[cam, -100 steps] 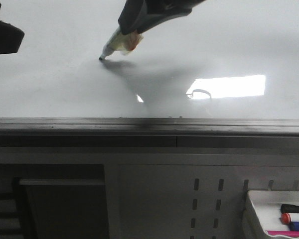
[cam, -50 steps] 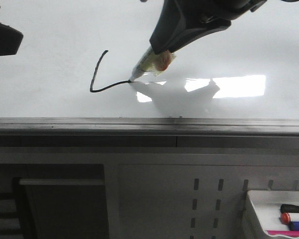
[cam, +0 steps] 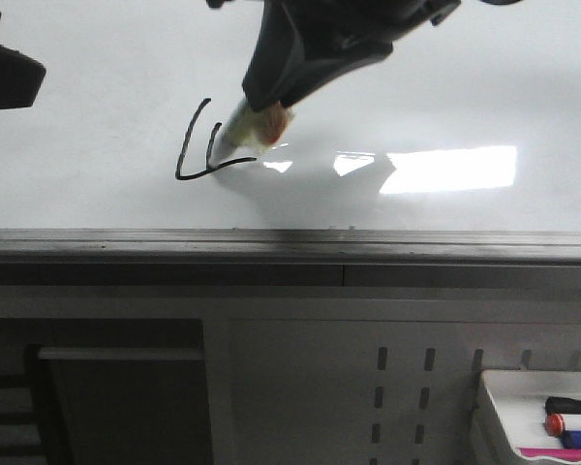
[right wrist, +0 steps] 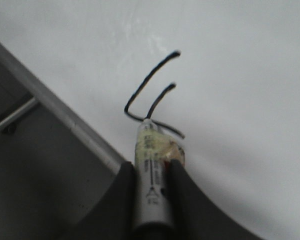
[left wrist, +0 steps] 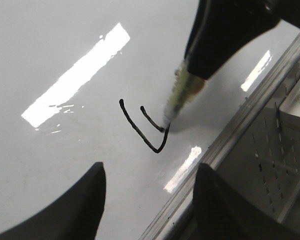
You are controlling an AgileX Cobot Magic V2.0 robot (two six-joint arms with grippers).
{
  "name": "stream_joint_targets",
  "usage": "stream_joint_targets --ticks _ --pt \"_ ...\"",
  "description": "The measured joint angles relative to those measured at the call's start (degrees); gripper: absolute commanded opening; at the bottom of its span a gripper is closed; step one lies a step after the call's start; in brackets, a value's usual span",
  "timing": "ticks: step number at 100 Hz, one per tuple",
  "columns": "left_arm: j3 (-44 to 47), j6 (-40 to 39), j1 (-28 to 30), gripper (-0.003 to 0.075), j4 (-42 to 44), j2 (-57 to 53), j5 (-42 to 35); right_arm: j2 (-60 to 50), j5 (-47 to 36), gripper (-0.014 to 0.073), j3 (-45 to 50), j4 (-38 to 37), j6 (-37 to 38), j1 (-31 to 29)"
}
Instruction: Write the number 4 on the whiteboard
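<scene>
The whiteboard (cam: 97,184) is a glossy white board with a dark grey metal edge (cam: 290,247). Black strokes of the number 4 (cam: 186,155) lie on it: a slanted stroke, a short bar and a second slanted stroke. They show in the left wrist view (left wrist: 140,131) and the right wrist view (right wrist: 150,85) too. My right gripper (cam: 271,92) is shut on a white marker pen (cam: 240,134) whose tip touches the board at the second stroke. The marker also shows between the right fingers (right wrist: 151,185). My left gripper (left wrist: 150,200) is open and empty in front of the board.
A small white tray (cam: 494,412) at the lower right holds several markers, one with a red cap (cam: 558,423). A perforated grey panel (cam: 397,387) lies below the board's edge. Bright light reflections (cam: 450,168) sit on the board right of the strokes.
The right gripper drew a slanted stroke down, then a bar to the right, then moved back left and drew a second slanted stroke. The left gripper has not moved.
</scene>
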Motion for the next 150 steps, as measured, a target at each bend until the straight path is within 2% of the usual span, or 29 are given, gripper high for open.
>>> stream_joint_targets --ticks 20,45,60,65,70,84,105,112,117,122,129,136,150 --pt "0.0 0.0 -0.9 0.0353 0.1 4.3 -0.9 0.0 4.6 -0.0064 0.9 0.0 0.0 3.4" --pt "0.0 -0.1 -1.7 0.0353 2.5 14.8 -11.1 -0.4 11.0 -0.0064 -4.4 -0.1 0.0 8.4" --pt "-0.3 -0.1 -1.7 0.0347 2.9 18.9 -12.6 -0.7 14.2 -0.0064 -6.7 0.2 0.0 10.3" --pt "-0.3 -0.1 -1.7 0.0321 2.9 19.4 -12.8 -0.7 15.1 -0.0064 -7.0 0.2 0.0 10.4" --pt "-0.4 -0.1 -1.7 0.0260 2.8 19.6 -13.0 -0.7 16.1 -0.0064 -7.0 0.3 0.0 10.4" --pt "-0.5 -0.1 -1.9 -0.0024 2.3 19.7 -14.1 -0.7 16.5 -0.0064 -7.2 0.3 -0.1 10.6" --pt "-0.5 0.2 -2.0 -0.0020 2.5 19.8 -14.2 -0.7 16.3 -0.0053 -7.3 0.3 -0.1 10.6" --pt "-0.5 0.2 -2.0 -0.0020 2.1 19.8 -14.2 -0.7 16.1 0.0056 -7.3 0.3 -0.1 10.6" --pt "-0.5 0.2 -2.0 -0.0020 0.7 19.9 -14.2 -0.7 15.6 0.0202 -7.3 0.3 -0.1 10.6" --pt "-0.5 0.2 -2.0 -0.0020 -2.0 19.9 -14.3 -0.7 14.5 0.0401 -7.3 0.3 -0.1 10.6" --pt "-0.5 0.2 -2.0 -0.0020 -7.3 19.9 -14.3 -0.9 13.0 0.0594 -7.3 0.5 -0.1 10.6" --pt "-0.5 0.2 -2.0 -0.0020 -13.2 19.9 -14.0 -1.4 11.5 0.0649 -7.3 0.5 -0.1 10.1" --pt "-1.6 -0.1 -1.2 -0.0020 -33.5 19.9 -8.6 -4.3 10.9 0.0582 -7.3 0.0 -0.1 7.4"
